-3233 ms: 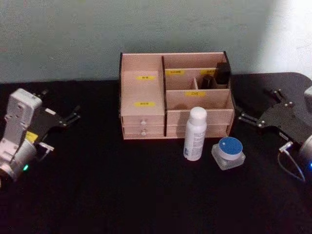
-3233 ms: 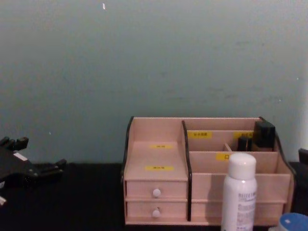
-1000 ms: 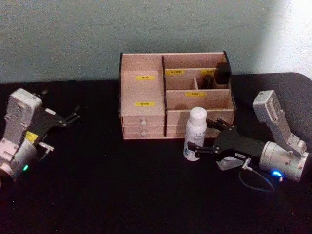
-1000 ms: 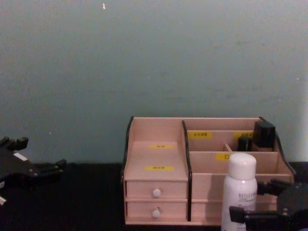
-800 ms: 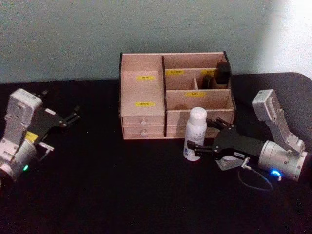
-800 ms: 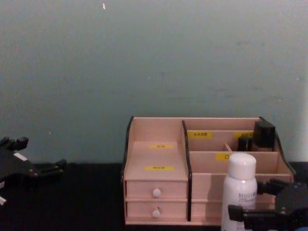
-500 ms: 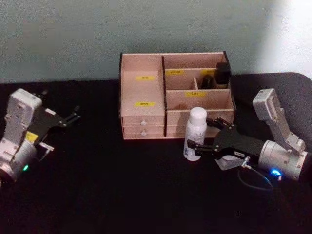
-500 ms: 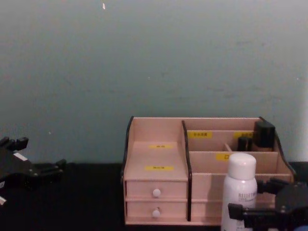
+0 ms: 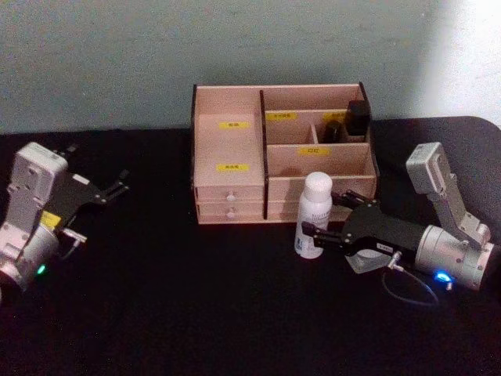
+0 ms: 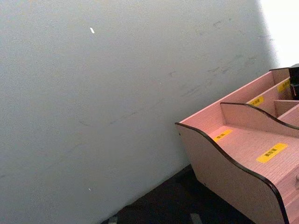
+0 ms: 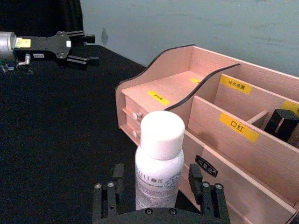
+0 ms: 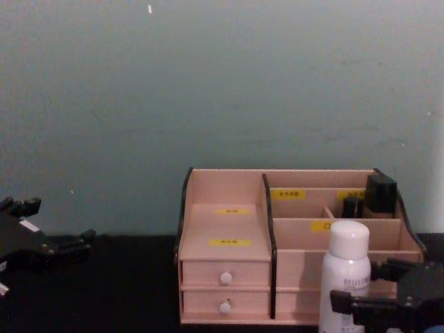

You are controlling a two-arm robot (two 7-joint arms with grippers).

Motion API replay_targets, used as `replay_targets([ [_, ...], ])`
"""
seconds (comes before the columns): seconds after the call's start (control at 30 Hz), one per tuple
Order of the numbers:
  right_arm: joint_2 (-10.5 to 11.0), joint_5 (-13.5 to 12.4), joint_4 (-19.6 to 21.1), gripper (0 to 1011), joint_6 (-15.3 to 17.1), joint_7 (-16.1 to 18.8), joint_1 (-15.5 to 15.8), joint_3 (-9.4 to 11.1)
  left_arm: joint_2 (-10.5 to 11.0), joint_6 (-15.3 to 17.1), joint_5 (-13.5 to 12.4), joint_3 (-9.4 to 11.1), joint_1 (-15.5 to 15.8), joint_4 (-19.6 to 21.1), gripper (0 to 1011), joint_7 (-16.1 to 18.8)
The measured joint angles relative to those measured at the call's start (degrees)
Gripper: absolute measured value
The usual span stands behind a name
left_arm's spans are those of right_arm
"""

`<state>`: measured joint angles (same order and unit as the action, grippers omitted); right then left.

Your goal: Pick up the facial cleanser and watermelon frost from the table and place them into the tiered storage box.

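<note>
From the head view, the right gripper (image 9: 322, 216) lies low over the black cloth-covered table (image 9: 196, 298), its dark fingers spread to either side of the white cylindrical bottle with a white cap (image 9: 316, 205). The bottle stands upright just in front of the pinkish wooden tiered storage box with dark edges and yellow labels (image 9: 274, 88). A small pale container is mostly hidden under the gripper's body, and it is the round jar with a blue lid. The left gripper (image 9: 121, 182) sits parked well apart at the table's left side, fingers spread and empty. The left wrist view gives the curved side wall of the storage box (image 10: 224, 172) against the grey wall, nothing held before it. In the right wrist view the bottle (image 11: 159, 158) stands between the two fingers of the right gripper (image 11: 156, 186), with a gap showing on each side, so the grip is not yet made. The left gripper (image 11: 91, 48) shows far off, splayed. The chest view has the bottle (image 12: 347, 277) upright before the box's front panel (image 12: 298, 270), the right gripper (image 12: 362, 286) level with its lower body. The step in hand looks like grasping the bottle. Next the fingers should press in squarely on its sides, then lift it straight up, clear of the box's front wall, before carrying it over an open compartment.
</note>
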<state>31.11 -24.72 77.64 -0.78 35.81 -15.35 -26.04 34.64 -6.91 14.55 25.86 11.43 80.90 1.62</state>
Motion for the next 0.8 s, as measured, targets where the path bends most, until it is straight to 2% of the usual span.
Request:
replay_targets([
  [0.03, 0.01, 0.0, 0.01, 857, -0.01, 0.0, 0.01, 0.0, 0.0, 0.0, 0.0, 0.0, 0.0, 0.0, 1001, 0.0],
  [0.13, 0.03, 0.0, 0.03, 810, -0.02, 0.0, 0.03, 0.0, 0.0, 0.0, 0.0, 0.0, 0.0, 0.0, 1001, 0.0],
  [0.17, 0.03, 0.0, 0.03, 747, -0.02, 0.0, 0.03, 0.0, 0.0, 0.0, 0.0, 0.0, 0.0, 0.0, 1001, 0.0],
  [0.27, 0.05, 0.0, 0.05, 652, -0.03, 0.0, 0.03, 0.0, 0.0, 0.0, 0.0, 0.0, 0.0, 0.0, 1001, 0.0],
  [0.3, 0.05, 0.0, 0.05, 652, -0.04, 0.0, 0.03, 0.0, 0.0, 0.0, 0.0, 0.0, 0.0, 0.0, 1001, 0.0],
  [0.33, 0.05, 0.0, 0.05, 601, -0.04, 0.0, 0.03, 0.0, 0.0, 0.0, 0.0, 0.0, 0.0, 0.0, 1001, 0.0],
  [0.8, 0.04, 0.0, 0.06, 581, -0.06, 0.0, 0.04, 0.0, 0.0, 0.0, 0.0, 0.0, 0.0, 0.0, 1001, 0.0],
])
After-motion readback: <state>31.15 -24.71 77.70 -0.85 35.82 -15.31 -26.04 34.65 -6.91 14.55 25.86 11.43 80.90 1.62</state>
